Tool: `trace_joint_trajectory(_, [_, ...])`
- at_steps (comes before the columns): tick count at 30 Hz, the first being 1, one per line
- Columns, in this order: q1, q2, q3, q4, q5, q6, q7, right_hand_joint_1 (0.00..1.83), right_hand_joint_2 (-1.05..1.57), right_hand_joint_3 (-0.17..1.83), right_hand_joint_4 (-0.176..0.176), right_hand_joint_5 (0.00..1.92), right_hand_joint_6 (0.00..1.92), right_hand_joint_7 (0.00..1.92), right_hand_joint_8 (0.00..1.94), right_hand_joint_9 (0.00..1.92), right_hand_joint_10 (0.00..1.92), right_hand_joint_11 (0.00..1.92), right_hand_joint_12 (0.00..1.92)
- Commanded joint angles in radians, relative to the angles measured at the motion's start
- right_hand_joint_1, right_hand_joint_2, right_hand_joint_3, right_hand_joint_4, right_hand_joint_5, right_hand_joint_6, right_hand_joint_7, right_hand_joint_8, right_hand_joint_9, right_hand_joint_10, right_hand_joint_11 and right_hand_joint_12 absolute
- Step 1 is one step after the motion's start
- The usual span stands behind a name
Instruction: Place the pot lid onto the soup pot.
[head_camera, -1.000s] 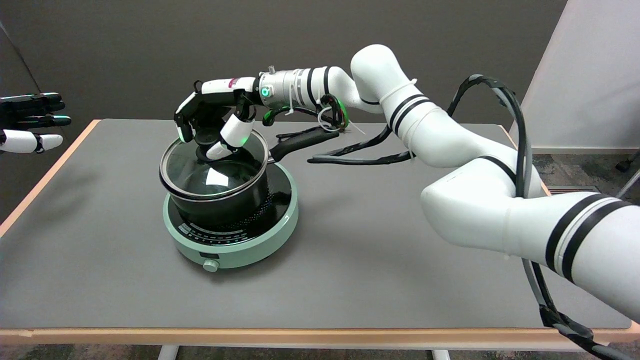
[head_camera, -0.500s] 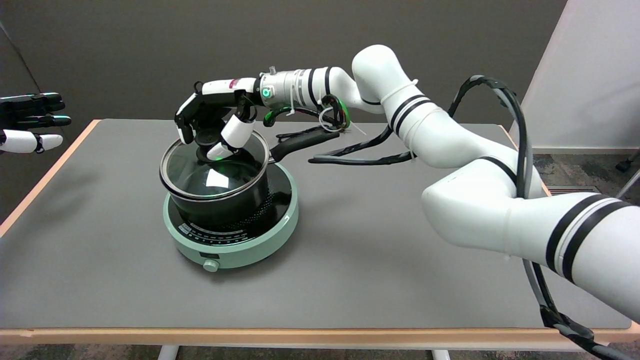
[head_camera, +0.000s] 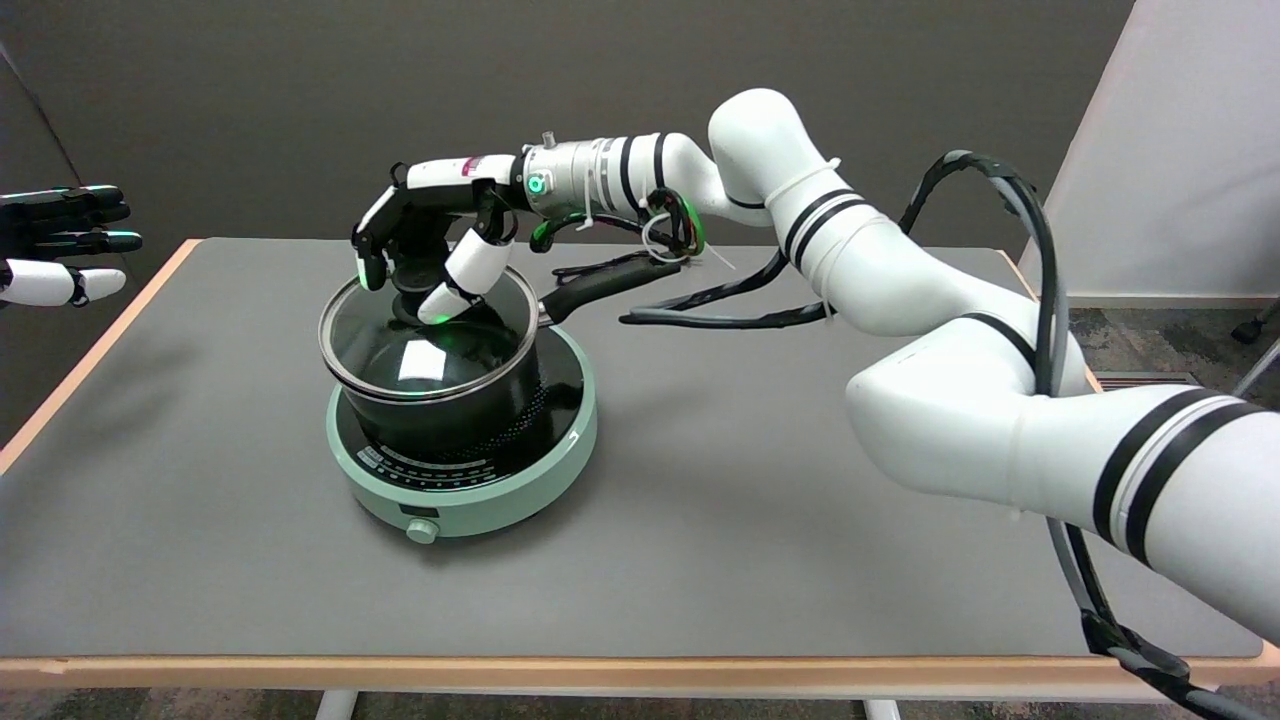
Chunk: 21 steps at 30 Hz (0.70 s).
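The right hand (head_camera: 425, 250) is over the soup pot (head_camera: 440, 395) at the far left of the grey tabletop (head_camera: 800, 480), reaching in from the long white arm (head_camera: 900, 300) that stretches across from the right. Its fingers (head_camera: 368, 255) curl down around the black knob (head_camera: 408, 280) of the pot lid (head_camera: 420, 345), with the thumb on the near side; whether they actually pinch the knob or just cage it, I cannot tell from here. The glass lid, with its metal rim, sits across the mouth of the black pot and looks close to level, a bright square glare on the glass. The pot's black handle (head_camera: 600, 285) sticks out to the right and away, under the wrist. The pot stands on a round mint-green cooktop (head_camera: 470, 490) with a black top and a small dial (head_camera: 421, 530) at its front edge. Black cables (head_camera: 720, 300) trail from the wrist across the tabletop behind the pot. Over at the far left edge, the other hand (head_camera: 60, 245) hangs in the air, well apart from everything.
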<state>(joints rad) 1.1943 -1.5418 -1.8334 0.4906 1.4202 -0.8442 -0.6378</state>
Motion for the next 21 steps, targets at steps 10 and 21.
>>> trace_joint_trajectory(10, [-0.003, 0.006, 0.016, 0.003, 0.0, -0.017, -0.001, 1.08, 0.77, 0.84, 0.175, 0.75, 0.63, 0.9, 0.63, 0.83, 1.07, 0.22, 1.92])
trace_joint_trajectory(21, [-0.005, 0.006, 0.016, 0.011, 0.001, -0.018, -0.001, 1.06, 0.7, 0.93, 0.132, 0.71, 0.54, 0.86, 0.54, 0.81, 0.97, 0.0, 1.92])
